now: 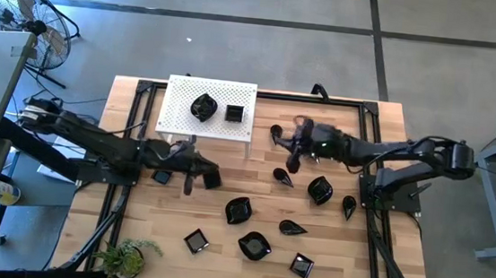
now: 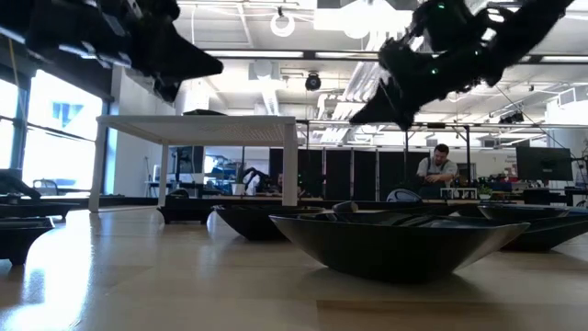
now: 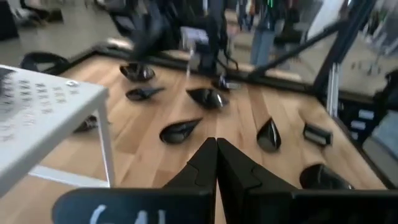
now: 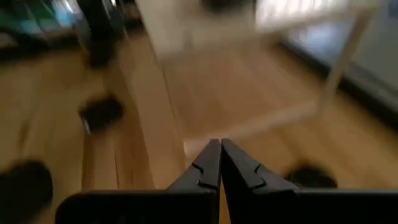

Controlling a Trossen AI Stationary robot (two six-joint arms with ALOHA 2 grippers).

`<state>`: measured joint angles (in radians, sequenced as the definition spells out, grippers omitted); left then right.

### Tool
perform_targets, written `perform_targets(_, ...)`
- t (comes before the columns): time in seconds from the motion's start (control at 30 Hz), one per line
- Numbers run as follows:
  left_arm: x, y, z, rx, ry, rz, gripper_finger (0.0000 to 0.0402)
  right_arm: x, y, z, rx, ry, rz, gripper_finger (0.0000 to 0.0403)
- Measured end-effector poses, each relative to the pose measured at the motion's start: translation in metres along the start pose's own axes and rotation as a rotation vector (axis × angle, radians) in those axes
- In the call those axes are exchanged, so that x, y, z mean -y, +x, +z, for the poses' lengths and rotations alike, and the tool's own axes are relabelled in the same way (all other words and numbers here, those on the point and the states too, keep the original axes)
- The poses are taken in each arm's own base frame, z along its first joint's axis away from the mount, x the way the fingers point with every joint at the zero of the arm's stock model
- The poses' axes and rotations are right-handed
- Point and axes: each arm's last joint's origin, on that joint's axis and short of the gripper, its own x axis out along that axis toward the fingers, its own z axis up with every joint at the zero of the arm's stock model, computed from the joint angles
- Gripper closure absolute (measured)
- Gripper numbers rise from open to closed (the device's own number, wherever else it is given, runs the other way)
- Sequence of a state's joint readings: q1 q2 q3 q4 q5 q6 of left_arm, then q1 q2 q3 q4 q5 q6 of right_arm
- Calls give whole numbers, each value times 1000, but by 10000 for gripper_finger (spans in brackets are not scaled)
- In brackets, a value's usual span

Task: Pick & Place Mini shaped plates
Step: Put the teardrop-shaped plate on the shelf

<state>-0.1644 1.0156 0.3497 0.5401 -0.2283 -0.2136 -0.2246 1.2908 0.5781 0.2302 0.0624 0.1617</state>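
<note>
Both my left gripper (image 1: pixel 193 172) and right gripper (image 1: pixel 294 150) hang clenched and empty mid-frame, two mini plates (image 1: pixel 203 108) parked on the white perforated board (image 1: pixel 178 115), I'd say the drop-off.

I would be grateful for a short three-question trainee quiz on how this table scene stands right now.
1. True or false: two black mini plates sit on top of the white perforated board.
2. Multiple choice: the left end effector is A) open, B) shut and empty, C) shut on a plate.
3. Which arm's end effector is nearer the potted plant?

Key
1. True: a rounded plate and a square plate rest on it.
2. B: its fingers meet with nothing between them.
3. The left; the right end effector, also shut, is beside the board's far side.
</note>
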Motion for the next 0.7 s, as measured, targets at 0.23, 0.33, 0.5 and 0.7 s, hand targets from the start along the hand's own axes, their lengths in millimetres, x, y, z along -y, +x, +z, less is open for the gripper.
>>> perform_targets(0.23,-3,-5,-8,53,53,-10,401,-18,-9,-15,-342,122,-102,402)
perform_targets(0.33,-3,-5,-7,62,85,15,401,-18,-11,-19,-399,188,-93,399)
perform_targets(0.5,-3,-5,-7,62,92,15,401,-13,-13,-23,-466,253,-109,357)
perform_targets(0.7,-4,-5,-10,27,141,19,401,-8,-13,-17,-484,327,-119,295)
